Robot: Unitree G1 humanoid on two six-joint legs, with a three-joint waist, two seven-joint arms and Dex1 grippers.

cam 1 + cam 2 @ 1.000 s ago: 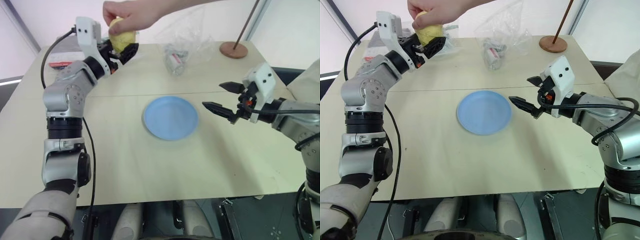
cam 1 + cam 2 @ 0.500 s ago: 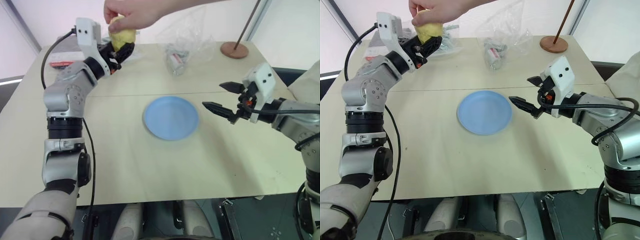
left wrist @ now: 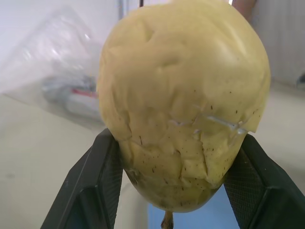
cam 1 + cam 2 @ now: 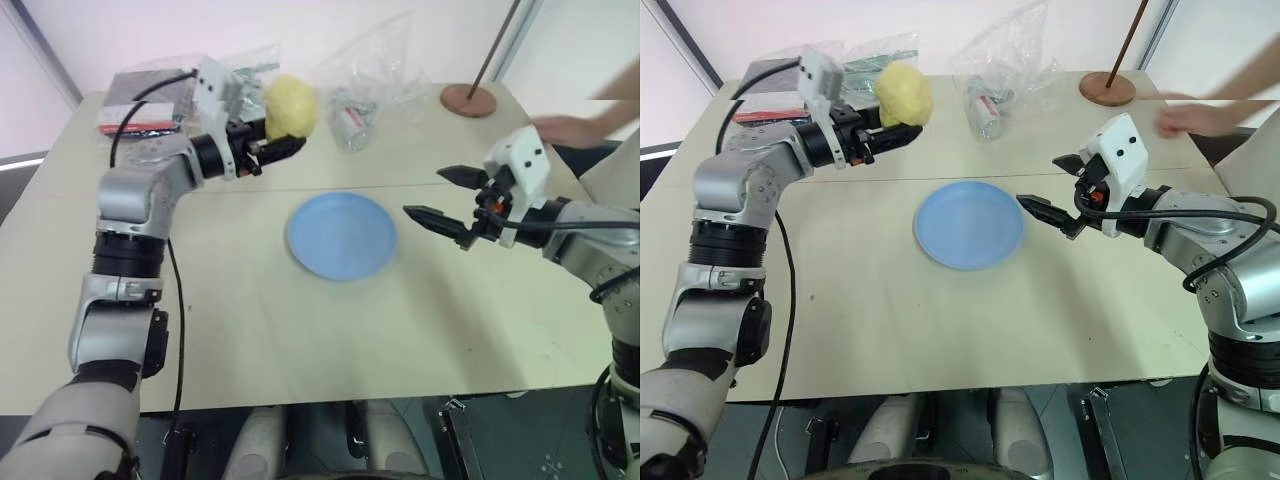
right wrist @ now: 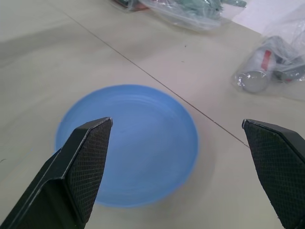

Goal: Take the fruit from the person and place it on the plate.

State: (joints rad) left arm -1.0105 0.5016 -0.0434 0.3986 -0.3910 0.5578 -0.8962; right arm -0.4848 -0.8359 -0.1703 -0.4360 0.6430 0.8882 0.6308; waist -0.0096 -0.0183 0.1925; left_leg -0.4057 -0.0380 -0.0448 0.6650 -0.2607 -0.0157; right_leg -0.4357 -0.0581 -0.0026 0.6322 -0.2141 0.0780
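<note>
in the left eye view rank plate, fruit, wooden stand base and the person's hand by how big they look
1. plate
2. fruit
3 and 4. wooden stand base and the person's hand look about alike; the hand is blurred and partly hidden, so no ranking between them.

Pale wood table (image 4: 300, 330): blue plate (image 4: 342, 235) mid, clear bags (image 4: 362, 85) at back, stand base (image 4: 467, 99) far corner.

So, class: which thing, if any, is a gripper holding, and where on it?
The left gripper holds the fruit by its lower sides, one finger each side. The right gripper holds nothing.
</note>
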